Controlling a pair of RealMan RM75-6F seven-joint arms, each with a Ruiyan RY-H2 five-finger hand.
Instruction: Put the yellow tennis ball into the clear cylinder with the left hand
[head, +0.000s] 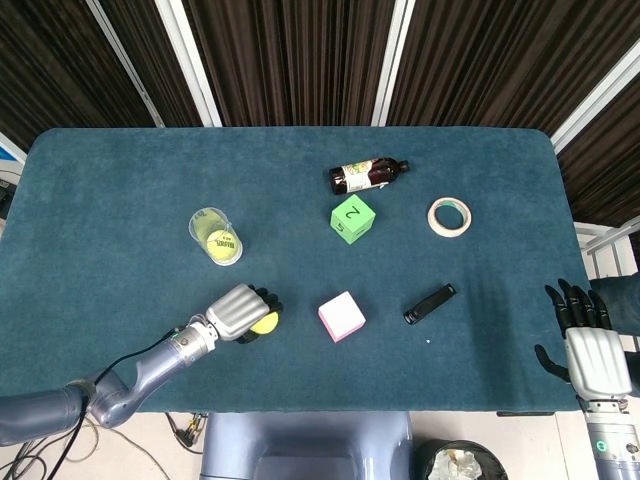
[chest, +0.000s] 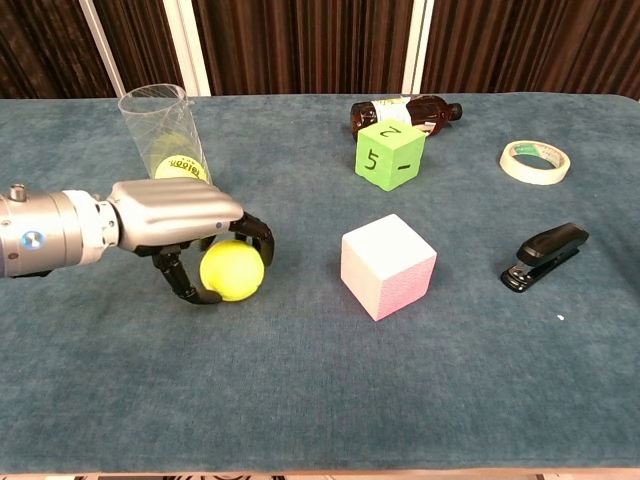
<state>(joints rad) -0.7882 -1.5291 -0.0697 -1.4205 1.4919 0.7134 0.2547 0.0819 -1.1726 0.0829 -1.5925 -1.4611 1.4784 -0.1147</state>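
Left hand (chest: 190, 235): metallic silver shell on the back, black jointed fingers (chest: 258, 232). Fingers curl over the top of the yellow tennis ball (chest: 233, 271), thumb hooks under its near-left side. Ball wrapped on both sides; it sits at table level, and I cannot tell if it has left the cloth.
Left hand, head view (head: 243, 313): palm down, covering most of the ball (head: 265, 323); only a yellow sliver shows at the fingertips.
Yellow tennis ball: round, matte, fuzzy; front-left part of the table, near the pink cube and the cylinder.
Clear cylinder (chest: 163, 140): thin transparent plastic tube, upright, open at top, behind the left hand. A second yellow ball with dark print lies inside at the bottom (head: 219, 242).
Right hand (head: 585, 345): same silver back, black fingers straight and spread, holding nothing, off the table's right edge. Seen in head view only.
Table (head: 130, 190): flat, covered in teal napped cloth, rounded corners.
Pink cube (chest: 388, 265): pale, foam-like, matte faces, sharp edges.
Green die (chest: 389, 154): bright green block, black numerals 2 and 5 showing.
Brown bottle (chest: 412, 109): dark glossy bottle, labelled, lying on its side behind the die.
Tape roll (chest: 534, 162): cream ring, lying flat, right rear.
Stapler (chest: 544, 255): black, glossy, right of the cube.
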